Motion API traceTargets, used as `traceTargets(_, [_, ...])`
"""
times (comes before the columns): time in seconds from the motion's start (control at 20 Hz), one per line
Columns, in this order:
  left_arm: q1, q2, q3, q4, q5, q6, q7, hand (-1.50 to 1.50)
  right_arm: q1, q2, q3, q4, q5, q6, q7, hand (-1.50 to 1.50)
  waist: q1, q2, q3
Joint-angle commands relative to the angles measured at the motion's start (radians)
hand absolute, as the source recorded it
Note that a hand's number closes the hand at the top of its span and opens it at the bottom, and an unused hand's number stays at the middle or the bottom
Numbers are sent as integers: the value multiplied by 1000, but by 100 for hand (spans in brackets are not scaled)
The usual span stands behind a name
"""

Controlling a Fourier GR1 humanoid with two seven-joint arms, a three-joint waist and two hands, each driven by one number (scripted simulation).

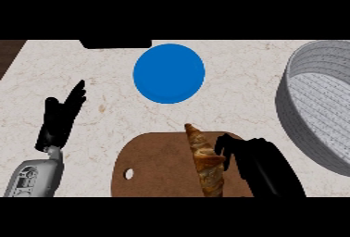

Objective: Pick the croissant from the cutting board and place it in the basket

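I see the croissant (205, 162) lying on the cutting board (153, 166) at lower centre, my right robot hand (263, 164) against its right side. My left robot hand (61, 118) rests open at the left. A blue plate (169, 73) sits above, a basket (290, 109) at right.

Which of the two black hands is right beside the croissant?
The right hand, over the cutting board next to the croissant; the left hand rests open at the view's left, off the board.

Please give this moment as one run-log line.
phase: pick | croissant: on cutting board | right hand: beside croissant, grasp unclear | left hand: open, resting left | basket: far right, croissant not in
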Motion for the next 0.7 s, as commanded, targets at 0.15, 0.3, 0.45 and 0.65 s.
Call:
traceTargets(0.15, [-8,32,39,47,38,-45,-56,0,-154,38,-80,-336,-237,65,337,150,10,3,-2])
traceTargets(0.3, [-52,12,15,34,13,-19,3,0,-320,39,-178,-370,-276,149,454,150,10,2,-2])
traceTargets(0.45, [22,-18,-15,-9,0,-9,2,0,-459,39,-266,-336,-339,167,570,150,19,-2,-1])
traceTargets(0.65, [-7,-1,-9,0,-12,-8,3,0,-677,39,-395,-255,-402,217,685,150,11,-3,-1])
